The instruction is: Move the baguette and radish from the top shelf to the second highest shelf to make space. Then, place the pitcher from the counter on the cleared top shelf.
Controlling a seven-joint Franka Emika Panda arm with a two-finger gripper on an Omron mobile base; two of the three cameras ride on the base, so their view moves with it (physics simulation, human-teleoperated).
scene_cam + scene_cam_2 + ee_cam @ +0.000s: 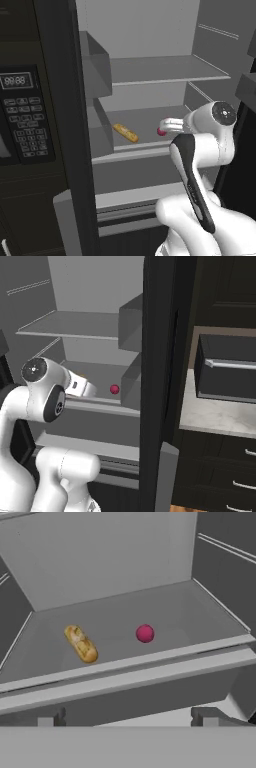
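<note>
On the second highest shelf (pixel 200 619) lie baguette (pixel 81 644) and radish (pixel 145 633); the gripper (pixel 127 717), spread empty, should fetch the pitcher next.

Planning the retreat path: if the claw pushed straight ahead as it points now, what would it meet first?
Probably the second highest shelf between the baguette and the radish; depth is unclear.

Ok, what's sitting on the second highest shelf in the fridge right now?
On the second highest shelf lie the baguette and the radish, apart from each other. In the left base view the arm hides part of that shelf.
</note>
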